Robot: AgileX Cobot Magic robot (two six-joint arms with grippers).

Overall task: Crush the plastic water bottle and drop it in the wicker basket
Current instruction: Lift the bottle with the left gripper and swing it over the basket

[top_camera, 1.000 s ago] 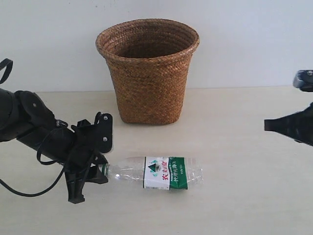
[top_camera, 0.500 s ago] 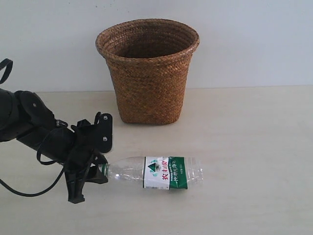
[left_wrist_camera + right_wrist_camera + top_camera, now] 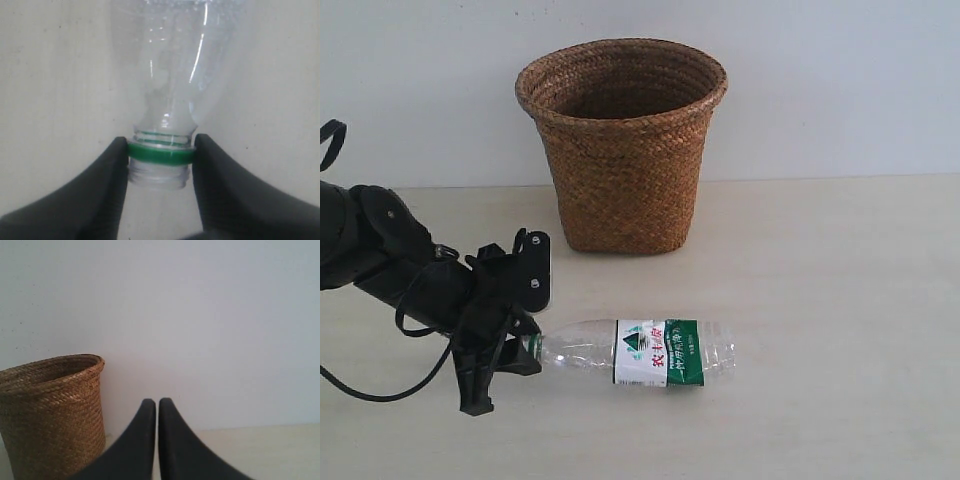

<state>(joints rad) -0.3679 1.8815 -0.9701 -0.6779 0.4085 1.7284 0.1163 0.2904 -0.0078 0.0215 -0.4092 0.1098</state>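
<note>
My left tool pinches plastic water bottle at neck ring | bottle flat on desk, lower centre; wicker basket upper centre | my right tool pressed together, empty | judged: light, slick, thin-walled; neck the stiff hold, mid-body should crush.

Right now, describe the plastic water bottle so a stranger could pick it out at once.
Start at the brown wicker basket at the back of the pale table. In front of it the plastic water bottle lies on its side, neck gripped by the left end effector. It alone is clear, with a green-and-white label.
</note>
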